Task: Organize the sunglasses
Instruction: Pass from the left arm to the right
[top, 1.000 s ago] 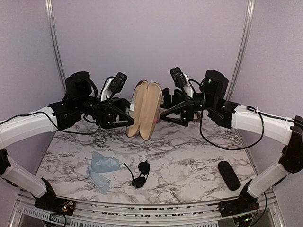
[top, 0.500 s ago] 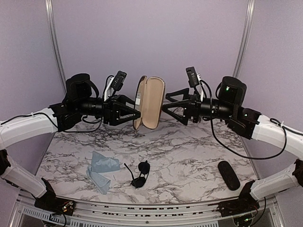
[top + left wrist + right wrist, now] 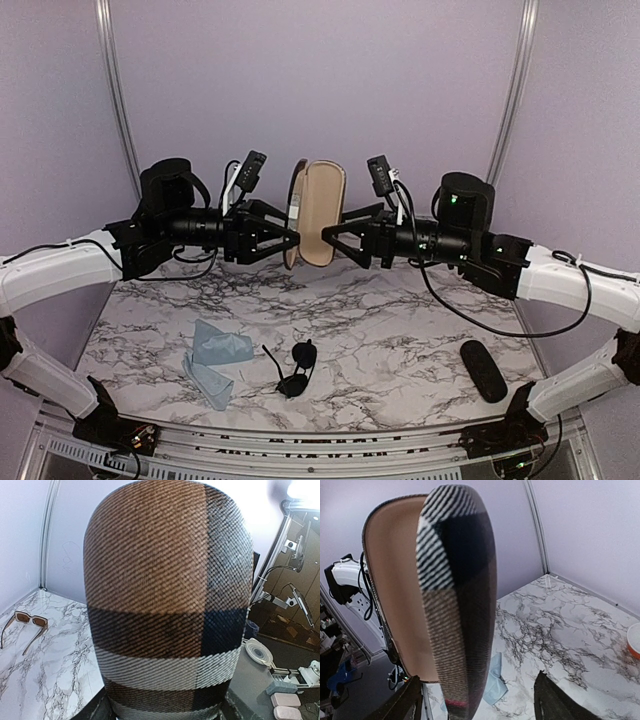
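Lying on the marble table [image 3: 400, 330] near its front edge, the black sunglasses [image 3: 296, 368] are touched by neither arm. The brown sunglasses [image 3: 25, 622] are seen only from the left wrist, resting with arms unfolded on the table close to a wall. In the overhead view they are hidden. Neither pair has been put away.

Above the middle of the table, the plaid case [image 3: 318, 212] is held upright in the air, its two shells parted so that the tan lining is shown. It is gripped from the left by the left gripper [image 3: 290, 240], whose fingers are clamped on one shell. From the other side it is met by the right gripper [image 3: 330, 240]. That gripper's fingers are spread to either side of the other shell's edge, and no contact can be made out, so that claw is taken to be open.

A crumpled blue cloth [image 3: 218, 355] lies just beside the black pair, and a black case [image 3: 483, 370] lies well apart on the right.

The step in hand is judged to be the opening of the plaid case. For the next move, the free shell would need to be pinched squarely and the halves drawn apart without the case being twisted out of the left grip. The open case would then have to be set down before either pair is fetched.
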